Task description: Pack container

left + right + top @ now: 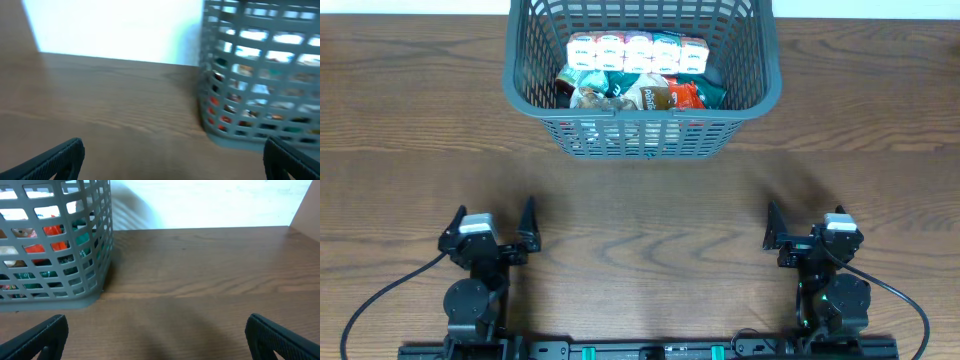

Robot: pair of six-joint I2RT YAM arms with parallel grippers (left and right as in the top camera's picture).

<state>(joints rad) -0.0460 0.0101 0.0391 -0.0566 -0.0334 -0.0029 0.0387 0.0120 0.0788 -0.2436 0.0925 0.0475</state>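
Sitting at the far edge of the table [640, 200], the basket [640, 135] holds snack packets [638, 85]; the left gripper [492, 214] and right gripper [806, 216] are raised near the front edge, jaws wide, empty.

Overhead: bright, even, sharp. Left wrist: whole frame soft, basket [235, 136] smeared, backdrop [115, 25] blown white. Right wrist: crisper, faint shadow on worktop [200, 270] beside basket, backdrop overexposed.

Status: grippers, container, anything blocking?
Left gripper open, empty. Right gripper open, empty. Container across the table, holding snack packs. Nothing between arms and container.
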